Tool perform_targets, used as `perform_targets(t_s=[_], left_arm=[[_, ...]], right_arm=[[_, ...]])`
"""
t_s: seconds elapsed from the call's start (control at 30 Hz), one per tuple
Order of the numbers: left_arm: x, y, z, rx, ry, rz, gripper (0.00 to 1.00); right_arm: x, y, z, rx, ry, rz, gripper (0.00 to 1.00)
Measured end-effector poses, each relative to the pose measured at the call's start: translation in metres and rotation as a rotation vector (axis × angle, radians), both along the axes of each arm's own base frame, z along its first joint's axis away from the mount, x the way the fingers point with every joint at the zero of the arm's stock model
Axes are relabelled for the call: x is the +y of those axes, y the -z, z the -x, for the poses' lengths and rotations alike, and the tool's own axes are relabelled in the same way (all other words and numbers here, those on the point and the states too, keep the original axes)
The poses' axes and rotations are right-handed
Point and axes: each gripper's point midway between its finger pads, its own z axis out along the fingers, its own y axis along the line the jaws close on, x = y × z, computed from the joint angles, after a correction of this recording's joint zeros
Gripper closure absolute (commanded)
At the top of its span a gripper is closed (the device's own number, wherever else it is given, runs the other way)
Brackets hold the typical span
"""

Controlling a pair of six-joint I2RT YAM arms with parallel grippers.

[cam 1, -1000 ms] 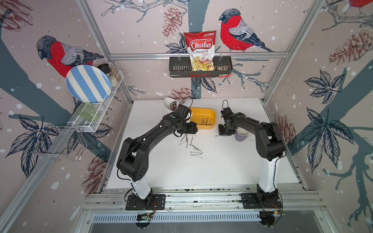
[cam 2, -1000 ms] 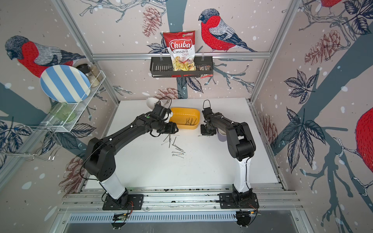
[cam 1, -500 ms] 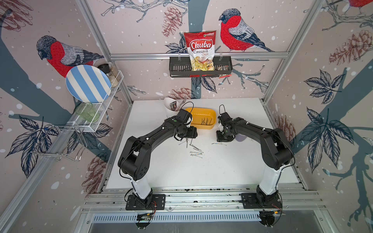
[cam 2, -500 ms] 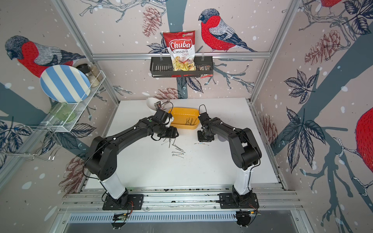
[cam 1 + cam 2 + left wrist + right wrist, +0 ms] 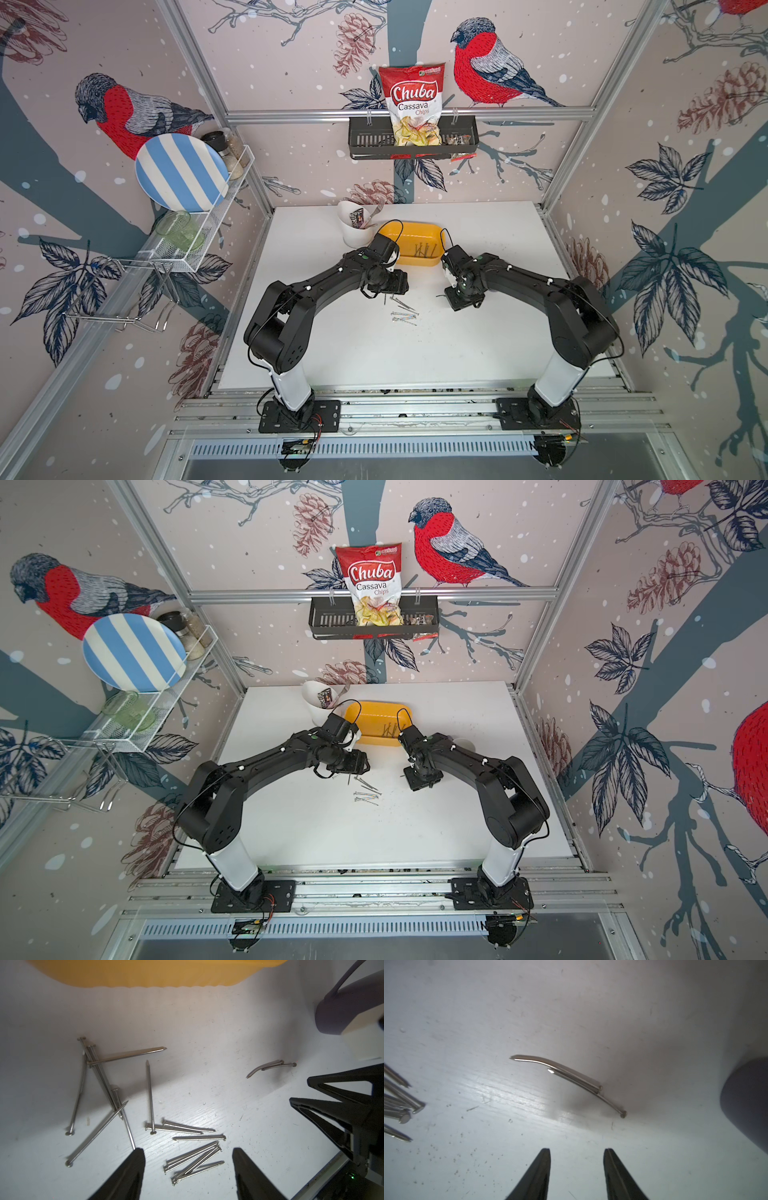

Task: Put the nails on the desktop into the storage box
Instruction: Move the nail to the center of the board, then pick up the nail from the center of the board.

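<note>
The left hand [image 5: 187, 1151] stands wide and empty above the scattered nails [image 5: 150, 1097] on the white counter [image 5: 415, 353], near the yellow storage box [image 5: 415, 262] (several nails already lie inside it). The right hand [image 5: 577, 1150] is parted moderately, holding nothing, near a separate nail pair [image 5: 571, 1076] lying side by side on the counter.
</note>
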Motion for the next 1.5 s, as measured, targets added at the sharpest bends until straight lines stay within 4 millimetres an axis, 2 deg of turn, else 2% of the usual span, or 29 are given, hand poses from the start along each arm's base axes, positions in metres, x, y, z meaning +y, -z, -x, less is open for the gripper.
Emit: perform_targets(t_s=[0.27,0.57,0.8,0.93,1.2,1.5], left_arm=[[-0.012,0.001,0.000,-0.001,0.024,0.000,0.30],[-0.015,0.001,0.003,0.003,0.022,0.000,0.30],[-0.017,0.004,0.003,0.009,0.025,-0.002,0.30],[-0.019,0.004,0.004,0.010,0.029,-0.003,0.30],[-0.016,0.006,0.002,-0.002,0.024,-0.021,0.30],[-0.009,0.016,0.011,0.020,0.027,-0.042,0.29]], right_arm=[[-0.011,0.010,-0.012,-0.021,-0.021,0.080,0.50],[-0.028,0.012,-0.032,-0.019,0.066,0.011,0.49],[-0.013,0.017,-0.030,0.017,0.040,-0.077,0.49],[-0.008,0.025,-0.022,0.053,0.029,-0.097,0.49],[0.001,0.026,-0.018,0.052,0.002,-0.112,0.50],[0.041,0.032,0.004,0.043,-0.111,-0.067,0.52]])
